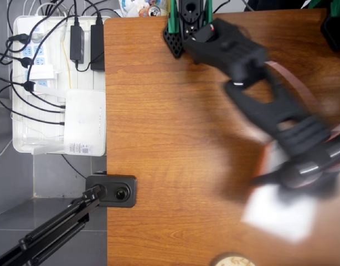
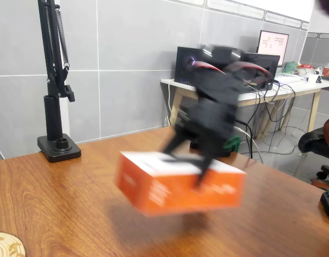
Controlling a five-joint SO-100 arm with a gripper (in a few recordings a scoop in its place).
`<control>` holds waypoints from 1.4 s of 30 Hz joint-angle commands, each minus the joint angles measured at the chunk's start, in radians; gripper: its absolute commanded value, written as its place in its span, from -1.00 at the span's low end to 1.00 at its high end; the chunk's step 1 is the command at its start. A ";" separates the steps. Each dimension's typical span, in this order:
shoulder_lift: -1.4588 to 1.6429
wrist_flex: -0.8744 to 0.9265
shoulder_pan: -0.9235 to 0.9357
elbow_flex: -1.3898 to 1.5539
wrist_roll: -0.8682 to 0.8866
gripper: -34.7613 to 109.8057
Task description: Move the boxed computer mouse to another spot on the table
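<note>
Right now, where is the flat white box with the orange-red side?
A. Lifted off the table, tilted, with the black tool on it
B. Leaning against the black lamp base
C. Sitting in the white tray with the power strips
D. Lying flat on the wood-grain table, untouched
A: in the fixed view the flat white box with the orange-red side hangs tilted above the wood-grain table, the blurred black tool at its top face.
</note>
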 commanded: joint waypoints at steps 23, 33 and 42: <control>0.896 -0.517 0.643 1.684 0.051 -0.52; 0.848 -0.575 0.594 1.647 0.002 0.65; 1.097 -0.445 0.655 1.675 -0.067 0.59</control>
